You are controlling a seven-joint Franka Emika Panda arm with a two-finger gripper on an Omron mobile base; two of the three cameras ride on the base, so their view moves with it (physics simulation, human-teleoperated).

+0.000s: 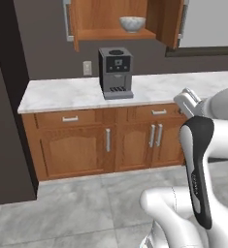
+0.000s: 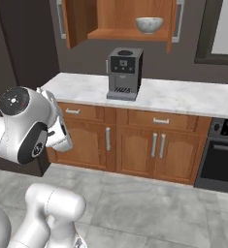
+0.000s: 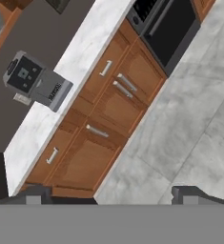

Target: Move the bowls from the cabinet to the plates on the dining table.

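Open cabinet (image 1: 113, 34) at twelve o'clock holds a marbled bowl (image 1: 132, 23). Gripper (image 3: 108, 195) empty, fingers spread wide, well back. Likely next: reach up for the bowl.

coffee machine (image 1: 115, 72) (grey), marble counter (image 1: 62, 94), oven (image 2: 219, 155)

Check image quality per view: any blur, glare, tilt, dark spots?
Left base view: soft, even light, no glare; the bowl sits a bit shaded on the cabinet shelf. Right base view: same flat light, oven front dark. Hand view: rolled hard, so the counter runs diagonally; the coffee machine looks sharp enough.
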